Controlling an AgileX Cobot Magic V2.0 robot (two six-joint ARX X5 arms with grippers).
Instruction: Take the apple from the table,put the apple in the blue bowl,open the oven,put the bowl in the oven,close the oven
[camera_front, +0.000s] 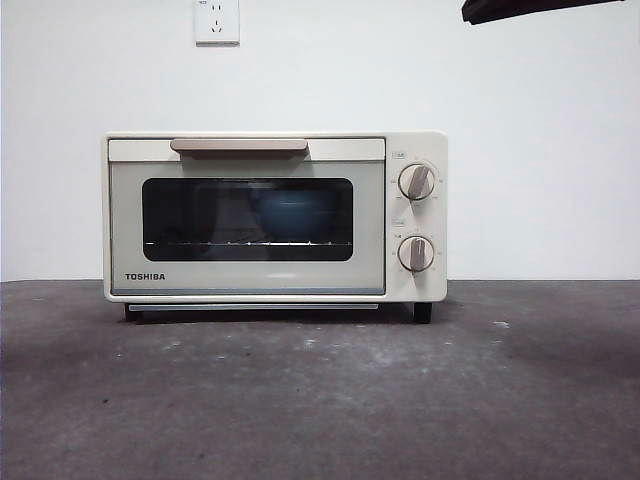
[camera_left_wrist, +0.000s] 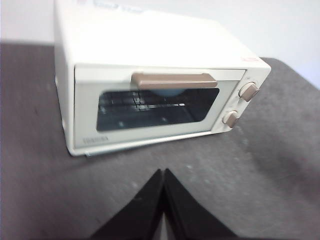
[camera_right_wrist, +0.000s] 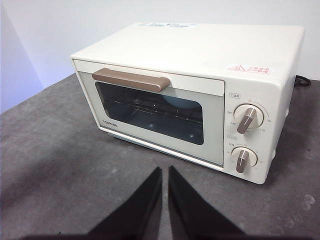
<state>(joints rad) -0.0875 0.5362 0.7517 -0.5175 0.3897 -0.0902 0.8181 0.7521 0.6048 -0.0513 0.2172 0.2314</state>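
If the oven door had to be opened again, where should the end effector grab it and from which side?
Grip the beige bar handle at the top edge of the oven door, coming from the front. It is a long horizontal bar standing proud of the door, so jaws above and below it should probably hold.
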